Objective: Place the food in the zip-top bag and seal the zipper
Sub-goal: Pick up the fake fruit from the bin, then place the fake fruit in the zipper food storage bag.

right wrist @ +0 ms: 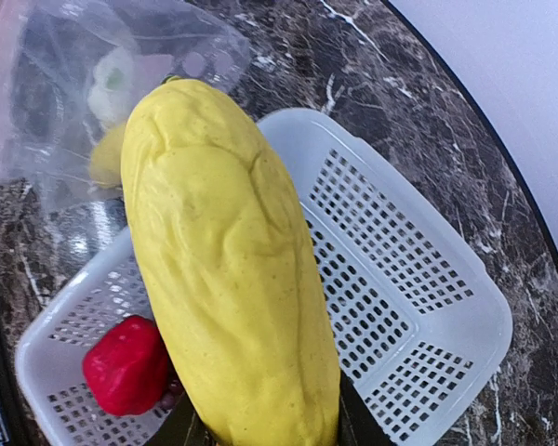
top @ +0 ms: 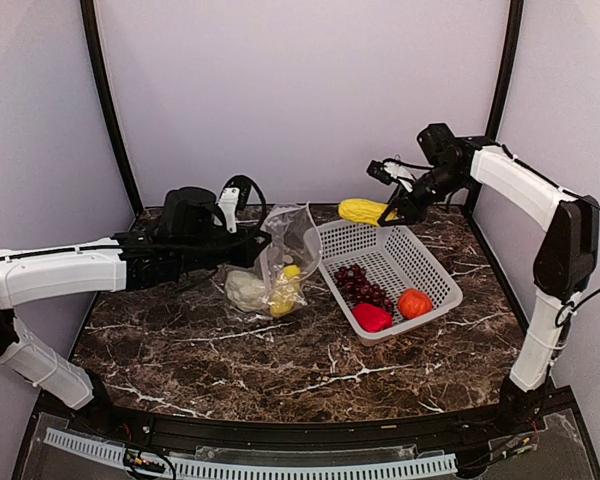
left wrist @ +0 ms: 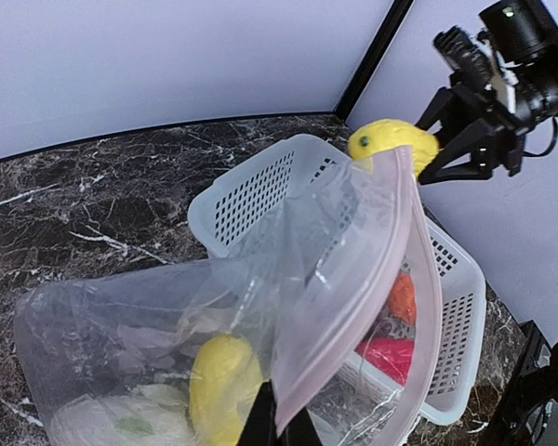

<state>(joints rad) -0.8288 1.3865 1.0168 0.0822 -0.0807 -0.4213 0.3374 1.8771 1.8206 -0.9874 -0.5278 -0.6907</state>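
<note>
Bag (top: 286,250), top view: standing open just beside the basket (top: 446,296), left gripper (top: 259,246) pinching its rim. Cauliflower (top: 246,290) and one yellow piece (top: 288,288) are lying inside. Grapes (top: 360,283), pepper (top: 372,317) and tomato (top: 414,302) are waiting in the basket. Right gripper (top: 393,212) is gripping the second yellow piece (top: 363,211) over the far rim.

Left wrist is showing the zipper (left wrist: 349,307) gaping — sealing not begun.

Right wrist is showing the grip close — piece filling the jaws.

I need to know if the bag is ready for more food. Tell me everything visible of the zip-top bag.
The zip-top bag is clear, crinkly, floppy plastic with a pinkish zipper strip rimming its mouth. The mouth gapes open, raised towards the white basket; the left gripper pinches its rim. Its lower end lies on the marble table, holding a white cauliflower and a yellow piece.
</note>
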